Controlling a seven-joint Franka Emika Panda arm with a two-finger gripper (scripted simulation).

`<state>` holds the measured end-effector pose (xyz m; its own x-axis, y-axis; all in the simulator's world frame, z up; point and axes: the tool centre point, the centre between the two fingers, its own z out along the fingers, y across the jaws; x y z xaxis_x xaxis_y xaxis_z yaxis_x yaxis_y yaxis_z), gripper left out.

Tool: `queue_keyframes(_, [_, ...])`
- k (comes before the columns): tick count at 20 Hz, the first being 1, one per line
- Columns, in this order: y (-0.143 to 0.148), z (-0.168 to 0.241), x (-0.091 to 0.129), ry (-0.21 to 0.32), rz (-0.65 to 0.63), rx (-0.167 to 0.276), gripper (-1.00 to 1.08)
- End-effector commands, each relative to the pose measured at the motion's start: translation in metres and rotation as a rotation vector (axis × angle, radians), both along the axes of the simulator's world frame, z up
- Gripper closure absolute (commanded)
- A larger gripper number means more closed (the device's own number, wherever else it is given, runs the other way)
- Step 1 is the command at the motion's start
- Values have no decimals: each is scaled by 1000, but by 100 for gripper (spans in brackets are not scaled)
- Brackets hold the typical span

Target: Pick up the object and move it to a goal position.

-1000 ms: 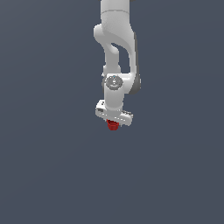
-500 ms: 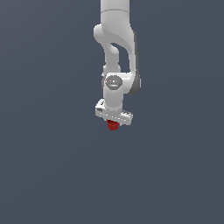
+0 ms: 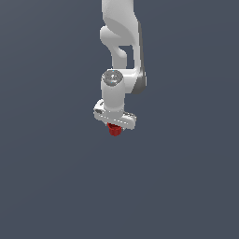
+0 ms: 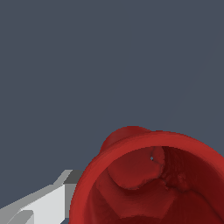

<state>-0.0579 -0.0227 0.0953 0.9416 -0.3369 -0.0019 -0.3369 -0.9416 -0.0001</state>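
The object (image 3: 114, 129) is a small dark-red stubby piece that pokes out just below the white gripper (image 3: 114, 127) in the exterior view, in mid-air. The gripper is shut on it; its fingers are mostly hidden behind the hand. In the wrist view the object (image 4: 148, 179) shows close up at the lower right as a red hollow cup shape, with one grey fingertip (image 4: 48, 201) beside it.
The white arm (image 3: 122, 42) hangs down from the top of the exterior view. Around it there is only a plain dark grey-blue background.
The arm has shifted slightly, with the wrist turning a little and the gripper carrying the red object a touch toward the exterior view's left. The grip has not changed.
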Motion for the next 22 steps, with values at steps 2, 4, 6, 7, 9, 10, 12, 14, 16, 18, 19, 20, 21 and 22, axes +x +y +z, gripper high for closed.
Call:
queue_keyframes(2, [-19,29,4,-2,-1,0,108])
queue_keyframes(4, [-30,47,6,-2,-1,0,108])
queue_keyframes(6, [-41,63,9,-2,-1,0,108])
queue_keyframes(7, [-45,70,10,-2,-1,0,108])
queue_keyframes(9, [-54,82,12,-2,-1,0,108])
queue_keyframes(10, [-57,88,13,-2,-1,0,108])
queue_keyframes(12, [-64,97,15,-2,-1,0,108])
queue_keyframes(14, [-68,104,16,-2,-1,0,108])
queue_keyframes(16, [-71,109,17,-2,-1,-1,108])
queue_keyframes(18, [-73,112,18,-2,-1,-1,108])
queue_keyframes(19, [-74,113,18,-2,-1,-1,108])
queue_keyframes(20, [-74,113,19,-2,-1,-1,108])
queue_keyframes(21, [-74,112,19,-2,-1,-1,108])
queue_keyframes(22, [-73,112,19,-2,-1,-1,108])
